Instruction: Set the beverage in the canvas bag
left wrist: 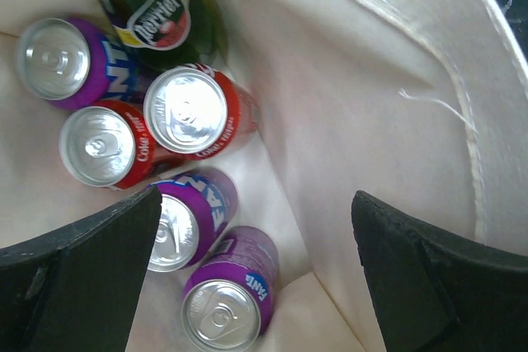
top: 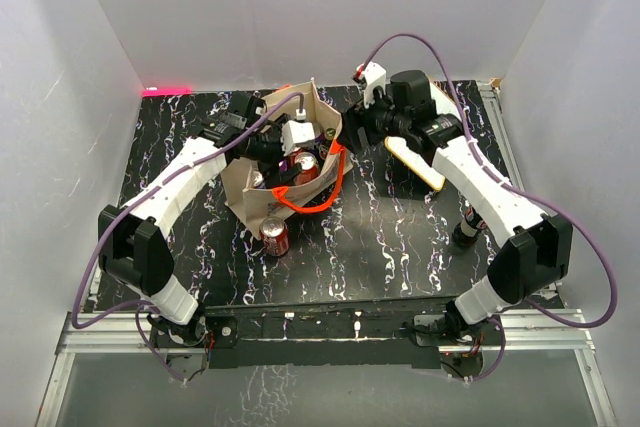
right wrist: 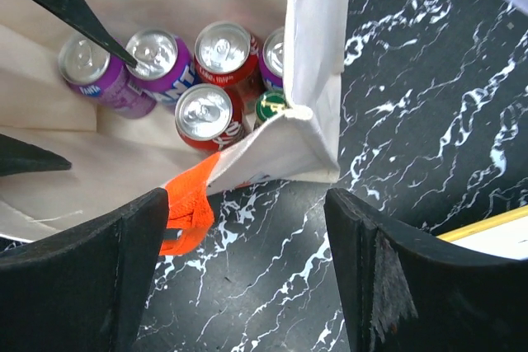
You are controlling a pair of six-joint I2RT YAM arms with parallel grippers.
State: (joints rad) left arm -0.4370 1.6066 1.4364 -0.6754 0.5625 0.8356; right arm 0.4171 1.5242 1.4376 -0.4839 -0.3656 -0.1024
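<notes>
The beige canvas bag (top: 262, 199) stands open at mid-table with orange handles (top: 330, 187). Inside it, in the left wrist view, stand purple Fanta cans (left wrist: 223, 307), red Coke cans (left wrist: 191, 111) and a green bottle (left wrist: 157, 14). My left gripper (left wrist: 256, 204) is open and empty, reaching down inside the bag (left wrist: 388, 63) above the cans; it also shows in the top view (top: 287, 159). My right gripper (right wrist: 247, 204) is open and empty over the table just outside the bag's corner (right wrist: 313, 121), with the orange handle (right wrist: 186, 208) beside one finger. A red can (top: 274, 237) stands on the table in front of the bag.
A white board with a yellow edge (top: 415, 162) lies right of the bag, under the right arm. A dark bottle (top: 467, 227) stands by the right arm near the table's right side. White walls enclose the black marbled table (top: 380, 237).
</notes>
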